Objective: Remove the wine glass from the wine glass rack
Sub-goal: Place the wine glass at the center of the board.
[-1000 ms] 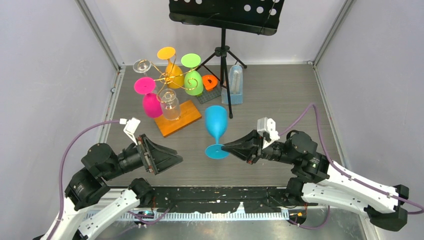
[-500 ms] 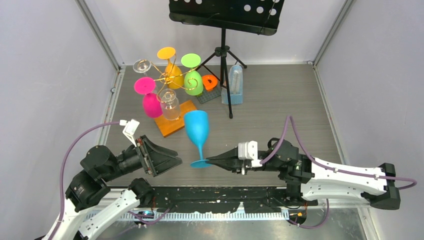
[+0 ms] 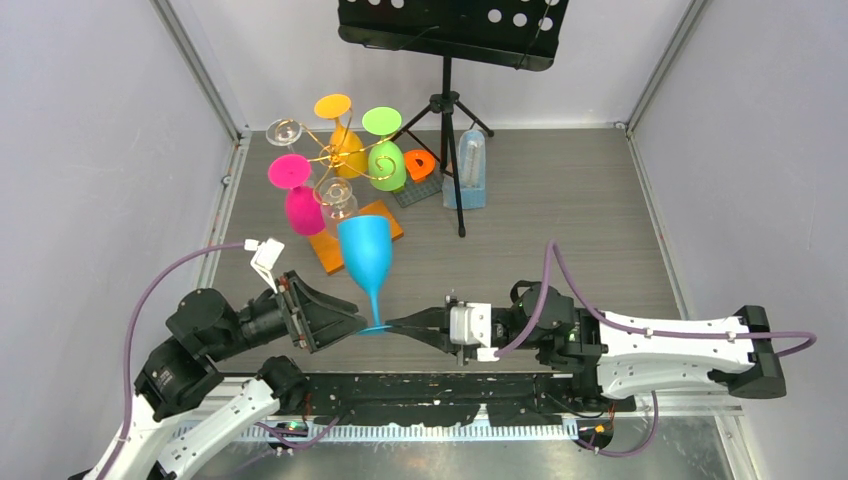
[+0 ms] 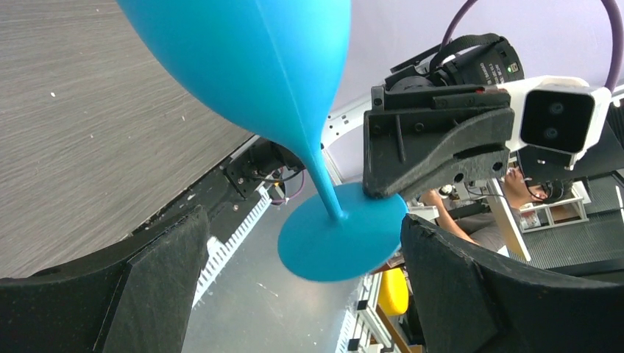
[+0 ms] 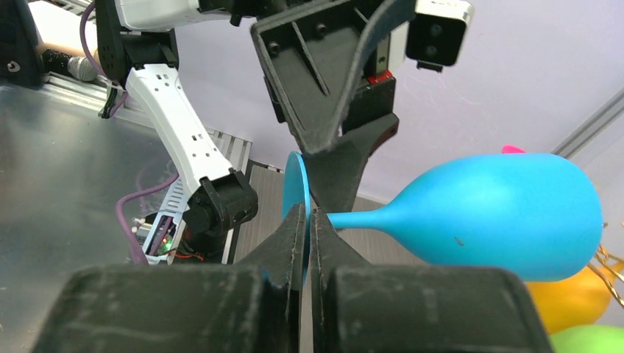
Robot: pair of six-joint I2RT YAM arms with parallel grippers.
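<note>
My right gripper [image 3: 386, 325] is pinched nearly closed on the rim of the foot of the blue wine glass [image 3: 365, 250]. In the right wrist view the thin disc sits edge-on between its two fingers [image 5: 283, 243]. My left gripper [image 3: 345, 318] is spread wide, one finger on each side of that same foot and neither clamped on it. The blue wine glass stands bowl up in the air, off the wine glass rack [image 3: 328, 256] and just in front of it. I count six glasses: this blue one and five hanging on the rack's gold arms: one pink [image 3: 300, 205], one orange [image 3: 345, 145], one green [image 3: 388, 165] and two clear [image 3: 338, 200]. A black music stand [image 3: 445, 30] stands behind.
</note>
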